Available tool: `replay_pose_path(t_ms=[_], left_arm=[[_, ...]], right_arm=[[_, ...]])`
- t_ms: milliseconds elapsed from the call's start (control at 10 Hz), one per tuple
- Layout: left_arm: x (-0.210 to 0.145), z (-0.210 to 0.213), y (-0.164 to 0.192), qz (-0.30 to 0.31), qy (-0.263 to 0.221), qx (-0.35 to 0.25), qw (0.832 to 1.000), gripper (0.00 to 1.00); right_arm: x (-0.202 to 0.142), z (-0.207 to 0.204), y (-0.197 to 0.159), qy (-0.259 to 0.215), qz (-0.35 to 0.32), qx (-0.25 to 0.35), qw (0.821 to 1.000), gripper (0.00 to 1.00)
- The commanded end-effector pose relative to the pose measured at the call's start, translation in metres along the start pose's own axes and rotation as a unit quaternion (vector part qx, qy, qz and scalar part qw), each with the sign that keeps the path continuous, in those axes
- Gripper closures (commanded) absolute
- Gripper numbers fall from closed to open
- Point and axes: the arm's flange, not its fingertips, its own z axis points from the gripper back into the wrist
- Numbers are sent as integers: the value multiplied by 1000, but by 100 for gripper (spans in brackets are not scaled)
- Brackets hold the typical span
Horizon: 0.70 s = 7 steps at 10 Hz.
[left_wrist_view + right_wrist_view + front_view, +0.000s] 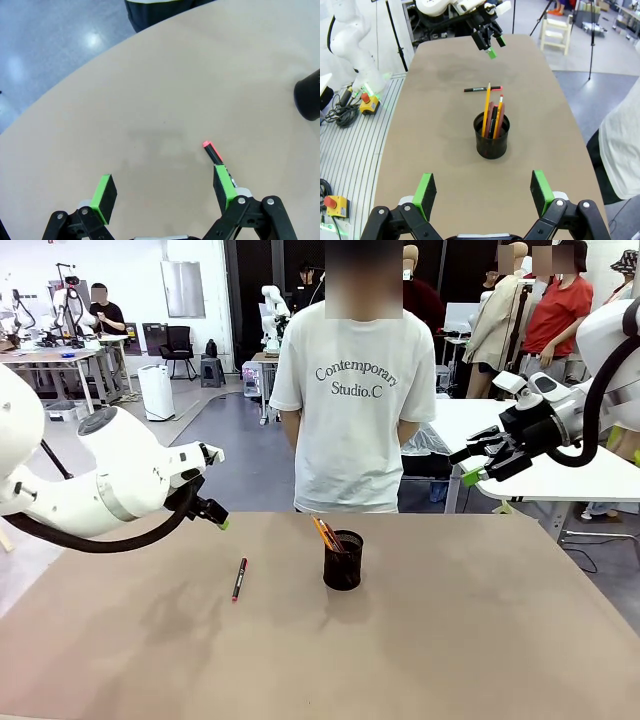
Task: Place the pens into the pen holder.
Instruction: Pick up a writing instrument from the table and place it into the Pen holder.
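Front view: the black wire-mesh pen holder (343,562) stands upright near the middle of the tan table (480,640), with orange-yellow pencils (325,533) leaning out toward 11 o'clock. A black pen with red ends (239,579) lies flat on the table at 8 o'clock from the holder, well apart from it. The left gripper (212,512) hovers above the table at 11 o'clock from that pen, not touching it. The right gripper (465,465) hangs off the table's far edge at 2 o'clock from the holder, jaws spread and empty. A person in a white T-shirt (352,390) stands at the far side.

Left wrist view: the left gripper's (164,189) jaws stand wide apart with only bare table between the 2 green pads (104,192). The black pen's red tip (210,148) shows at 12 o'clock from the right-hand pad, and the rest is partly hidden behind that finger. The holder's rim (309,100) sits at 3 o'clock.

Right wrist view: the right gripper (482,189) is released, holding nothing. The holder (491,140) stands at 12 o'clock from it, holding an orange-yellow pencil (486,107), a pinkish-brown pen (492,114) and a second orange pencil (500,107). The black pen (480,89) lies beyond the holder at 12 o'clock.
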Motion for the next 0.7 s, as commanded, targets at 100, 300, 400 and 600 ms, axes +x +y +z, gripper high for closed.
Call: replay_pose_path(t_ms=[100,300,400,600], left_arm=[[28,34,-13,47,96,-44,993,0],[35,36,-14,55,143,-62,986,0],[38,30,-19,65,159,-34,985,0],[50,12,-35,117,147,38,981,0]], right_arm=[[6,1,-3,0,-6,1,1000,0],[6,1,-3,0,-6,1,1000,0],[6,1,-3,0,-6,1,1000,0],[6,1,-3,0,-6,1,1000,0]])
